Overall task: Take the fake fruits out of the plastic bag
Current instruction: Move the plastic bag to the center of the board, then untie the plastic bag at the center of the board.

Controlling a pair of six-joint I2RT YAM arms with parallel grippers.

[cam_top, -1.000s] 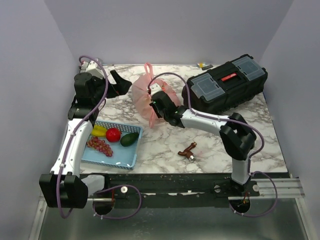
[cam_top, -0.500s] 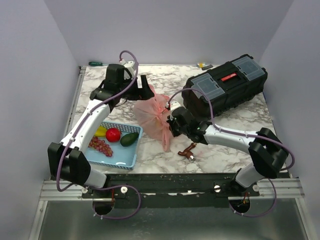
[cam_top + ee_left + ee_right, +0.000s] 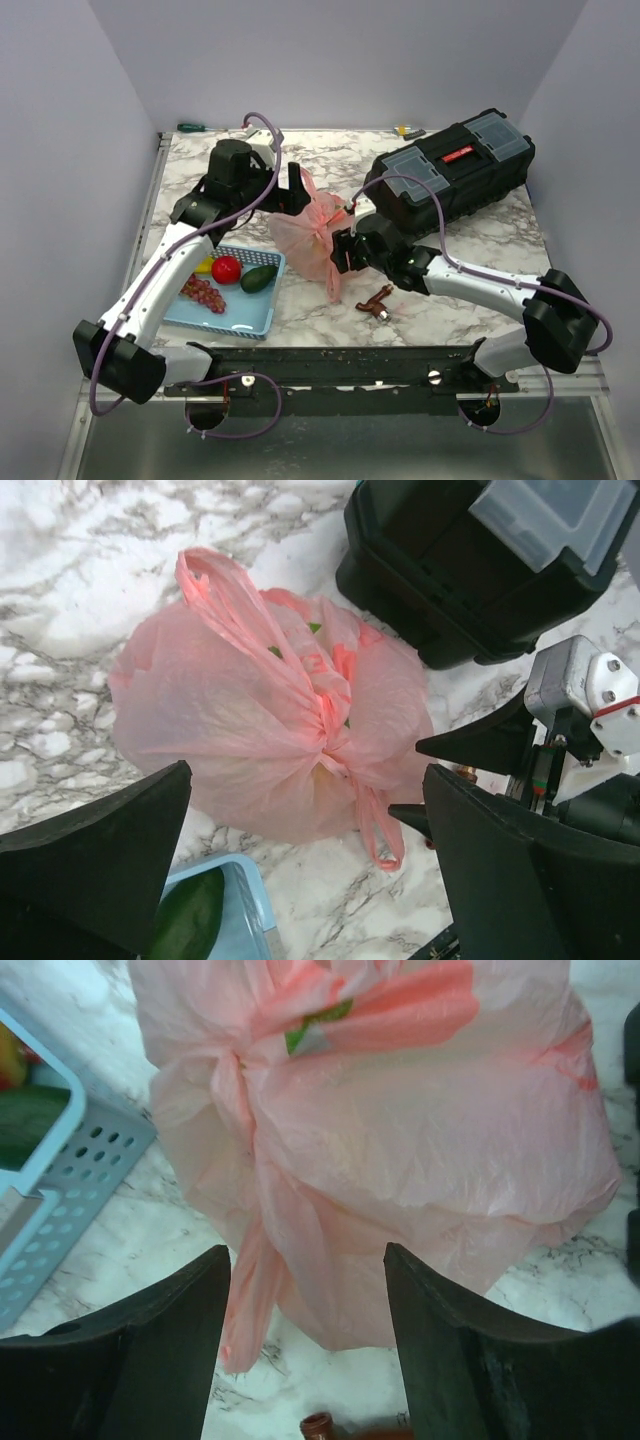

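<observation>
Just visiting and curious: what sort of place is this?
Probably a robot test booth: plain lavender walls enclose a marbled tabletop, with two white robot arms bolted at its near edge.

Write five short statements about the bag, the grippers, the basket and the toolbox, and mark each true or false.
1. The plastic bag rests on the table. True.
2. The left gripper is shut on the bag. False: it is open.
3. The right gripper is open. True.
4. The blue basket is empty. False: it holds a red fruit, an avocado and grapes.
5. The toolbox lid stands open. False: it is closed.
</observation>
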